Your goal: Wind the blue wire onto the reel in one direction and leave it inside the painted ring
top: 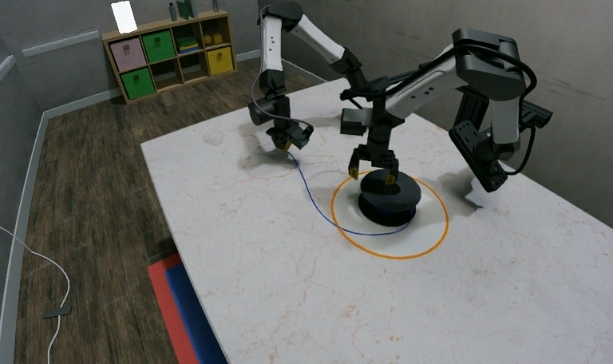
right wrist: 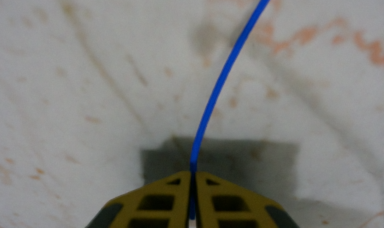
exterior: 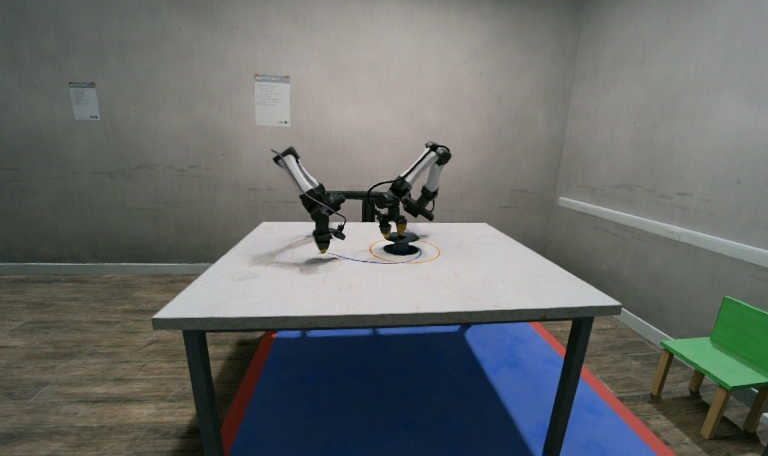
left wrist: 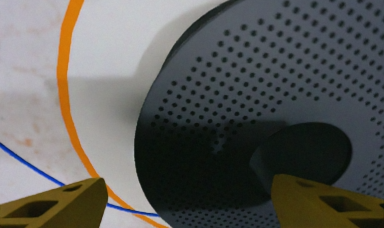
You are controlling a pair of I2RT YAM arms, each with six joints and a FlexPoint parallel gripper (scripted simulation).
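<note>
Jaws: right gripper point(top: 285, 147) point(exterior: 322, 250) point(right wrist: 193, 180) pinching wire point(top: 309, 193) point(exterior: 362, 260) point(left wrist: 35, 170) point(right wrist: 220, 83), left gripper point(top: 372, 176) point(exterior: 393, 231) point(left wrist: 189, 200) open
Feel: probably light, springy
Hold: wire, likely flexible

Gray scuffed walls point(top: 406, 7) point(exterior: 424, 60) enclose a brown plank floor point(top: 90, 161) point(exterior: 84, 315), with a green chair point(exterior: 716, 362) standing beside the table point(top: 294, 306) point(exterior: 385, 292).
</note>
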